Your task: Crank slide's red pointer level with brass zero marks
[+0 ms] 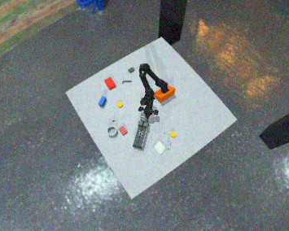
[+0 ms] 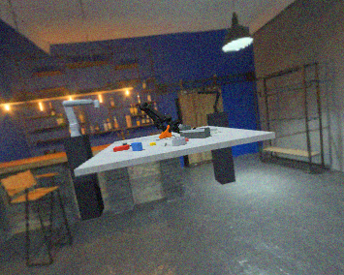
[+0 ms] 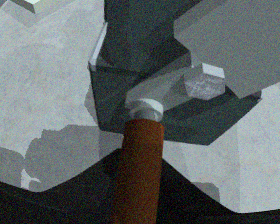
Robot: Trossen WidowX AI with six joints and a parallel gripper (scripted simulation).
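The dark grey machine (image 1: 138, 141) (image 2: 199, 134) (image 3: 141, 35) stands on the white table. A small red spot, probably the pointer (image 1: 141, 132), shows on its top in the top view; the pointer is outside the wrist view. The brass zero marks cannot be made out. In the wrist view a light grey crank arm (image 3: 163, 89) runs from the orange-brown handle (image 3: 140, 175) toward a faceted grey end piece. My gripper (image 1: 148, 116) (image 3: 136, 159) is shut on the handle, at the arm-side end of the machine. The dark fingers stand on both sides of the handle.
A small red block (image 1: 123, 130) and a grey ring (image 1: 112, 132) lie on one side of the machine, a pale tray (image 1: 159, 147) and a yellow disc (image 1: 173, 134) on the other. The orange block (image 1: 165, 94) is the arm's own base. Red (image 1: 110, 83) and blue (image 1: 102, 102) blocks lie farther off.
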